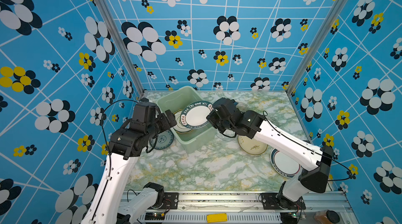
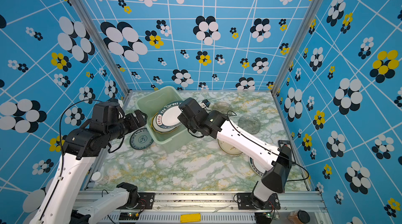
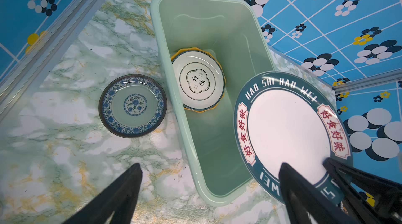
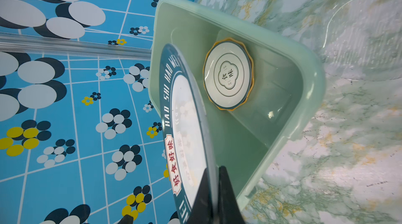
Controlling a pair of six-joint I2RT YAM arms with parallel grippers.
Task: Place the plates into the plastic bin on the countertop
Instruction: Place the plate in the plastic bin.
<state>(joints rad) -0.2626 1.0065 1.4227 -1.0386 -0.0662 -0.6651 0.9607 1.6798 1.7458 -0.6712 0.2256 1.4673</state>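
- My right gripper is pinched on the rim of the big white plate with the dark teal lettered border. The fingers bite one edge and the rest of the plate sticks out free.
- That plate hangs tilted above the plastic bin, not resting on anything as far as I can tell. The gripped edge sits over the bin's long wall on the right arm's side, and the free edge reaches in over the middle.
- What matters for the drop: the bin is straight below the plate, and its long axis runs away from the robot base, angled a bit. It looks wider than the plate, so I'd guess lowering and flattening it is enough.
- Already in the bin, a white dark-rimmed plate is stacked on the yellow scalloped plate. In both top views the held plate overlaps them, so it'll probably land on that stack.
- My left gripper is spread wide, holding nothing, on the other long side of the bin.
- The left arm is clearly closer to the small blue-green plate, which lies flat on the countertop just beside the bin's outer wall.
- On the right side of the countertop there are a cream plate, another dark-rimmed plate partly under the right arm, and a clear glass plate.
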